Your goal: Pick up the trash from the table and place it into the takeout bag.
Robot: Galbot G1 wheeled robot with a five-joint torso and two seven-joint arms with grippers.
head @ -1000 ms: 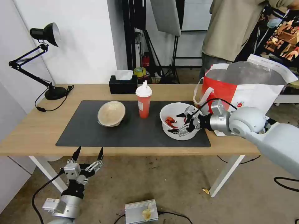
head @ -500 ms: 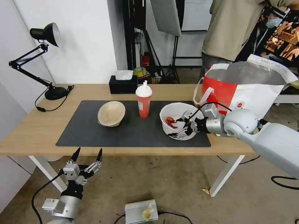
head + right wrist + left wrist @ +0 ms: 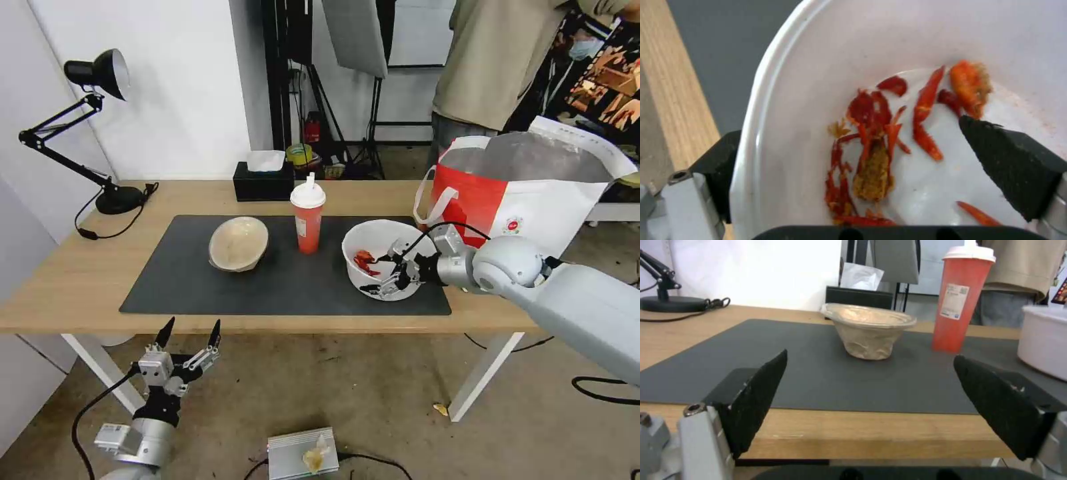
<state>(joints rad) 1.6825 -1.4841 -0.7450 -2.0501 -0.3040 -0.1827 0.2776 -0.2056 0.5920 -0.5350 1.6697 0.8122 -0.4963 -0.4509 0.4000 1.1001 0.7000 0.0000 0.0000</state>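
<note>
The right end effector [image 3: 385, 273] reached over the tabletop [image 3: 60, 280], fingers spread; the left end effector [image 3: 189, 331] hovered in front of its front edge, fingers apart.

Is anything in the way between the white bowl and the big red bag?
Only the right arm. The white bowl sits right beside the bag, with otherwise only bare mat and table between. The right gripper straddles the bowl's rim.

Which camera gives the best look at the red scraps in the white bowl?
The right wrist view: the red scraps lie right below it inside the white bowl. The head view shows them small; the left wrist view catches just the bowl's outer wall.
</note>
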